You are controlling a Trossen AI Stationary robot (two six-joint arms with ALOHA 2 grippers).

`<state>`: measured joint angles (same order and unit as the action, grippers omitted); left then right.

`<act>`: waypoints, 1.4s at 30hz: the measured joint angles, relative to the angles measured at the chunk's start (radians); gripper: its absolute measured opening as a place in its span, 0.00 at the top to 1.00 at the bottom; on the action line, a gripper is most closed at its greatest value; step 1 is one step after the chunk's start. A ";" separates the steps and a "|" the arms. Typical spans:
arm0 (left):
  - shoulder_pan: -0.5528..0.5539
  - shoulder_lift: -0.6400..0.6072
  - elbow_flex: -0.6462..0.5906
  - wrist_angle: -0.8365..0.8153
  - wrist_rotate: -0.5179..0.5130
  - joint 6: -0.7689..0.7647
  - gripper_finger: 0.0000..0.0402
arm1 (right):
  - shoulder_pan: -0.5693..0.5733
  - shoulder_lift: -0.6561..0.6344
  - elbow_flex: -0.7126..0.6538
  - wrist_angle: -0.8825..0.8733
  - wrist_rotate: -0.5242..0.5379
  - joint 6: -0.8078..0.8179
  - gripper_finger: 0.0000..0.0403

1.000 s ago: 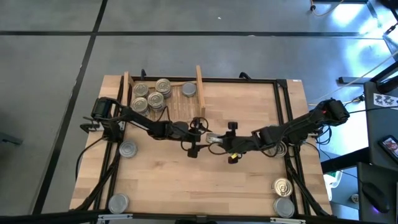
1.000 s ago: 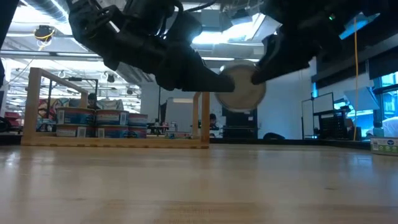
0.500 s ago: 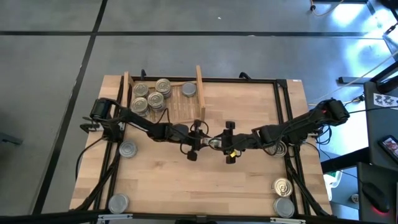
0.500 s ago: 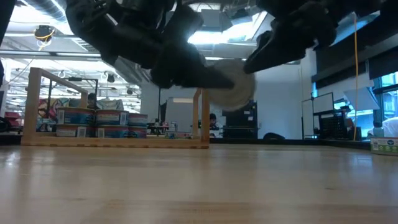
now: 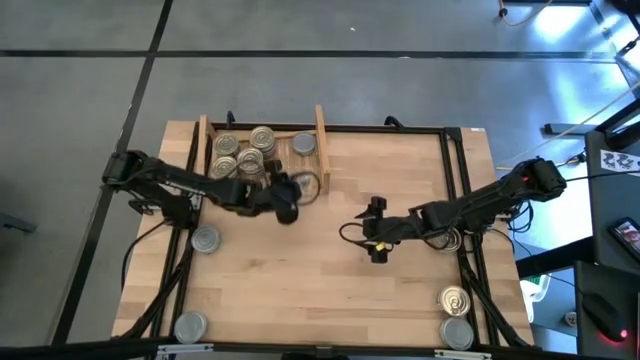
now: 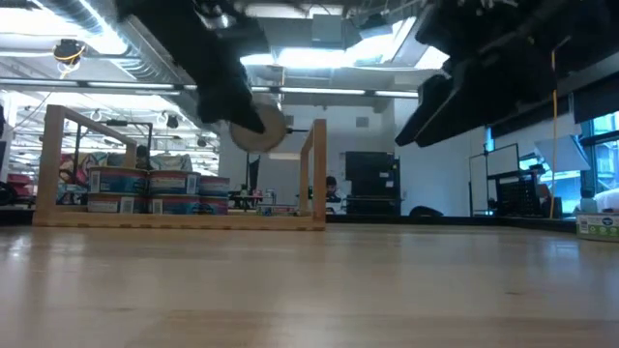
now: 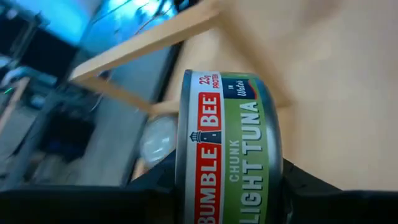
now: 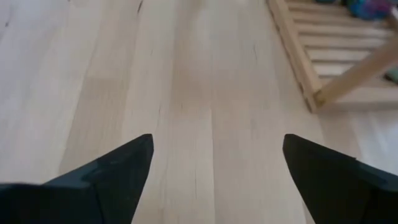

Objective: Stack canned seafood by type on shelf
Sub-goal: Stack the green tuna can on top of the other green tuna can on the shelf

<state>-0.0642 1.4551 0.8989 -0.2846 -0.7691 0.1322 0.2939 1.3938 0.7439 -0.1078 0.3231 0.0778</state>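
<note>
My left gripper [image 5: 296,196] is shut on a tin of canned seafood [image 7: 230,155] with a green tuna label. It hangs in the air just near of the shelf's right side board [image 5: 321,140]. In the low view the can [image 6: 259,129] shows as a pale disc high above the table. The light-wood shelf [image 5: 283,165] at the far left holds several tins [image 5: 250,158] on its slatted base. My right gripper [image 5: 372,230] stands open over the middle of the table, with only bare wood between its fingers [image 8: 112,177]. My left gripper pinches the can between its two fingers, one finger [image 7: 155,183] on each flat end [image 7: 185,186], so the labelled wall shows between them. The fingers come from the table's left, slanting down. The can is tilted on its edge, clear of the table.
Loose tins lie on the table: two near the left edge [image 5: 205,239] [image 5: 190,326], two at the near right corner [image 5: 455,299] [image 5: 457,333], one under the right arm [image 5: 450,239]. Black rails [image 5: 470,200] run along the table's sides.
The can has passed from my right gripper to my left in mid-air over the table's middle. My left gripper took hold, then rose and swung with the can toward the shelf at the far left, tipping down. My right gripper let go and stayed roughly in place.
</note>
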 joint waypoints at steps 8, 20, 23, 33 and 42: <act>0.275 0.118 0.000 0.227 -0.001 0.221 0.70 | 0.000 0.052 -0.092 0.218 0.033 -0.032 0.13; 0.495 0.378 0.002 0.625 0.113 0.423 0.69 | 0.000 0.065 -0.120 0.214 0.060 -0.015 0.13; 0.507 0.403 0.000 0.613 0.135 0.412 0.65 | 0.000 0.065 -0.120 0.213 0.061 -0.014 0.13; 0.495 0.399 0.001 0.603 0.204 0.354 0.35 | 0.000 0.065 -0.120 0.215 0.078 -0.015 0.13; 0.507 0.391 0.096 0.335 0.315 0.264 0.31 | 0.000 0.065 -0.120 0.226 0.081 -0.012 0.13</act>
<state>0.4430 1.8462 0.9950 0.0500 -0.4546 0.3959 0.2939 1.4586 0.6243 0.1181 0.4038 0.0656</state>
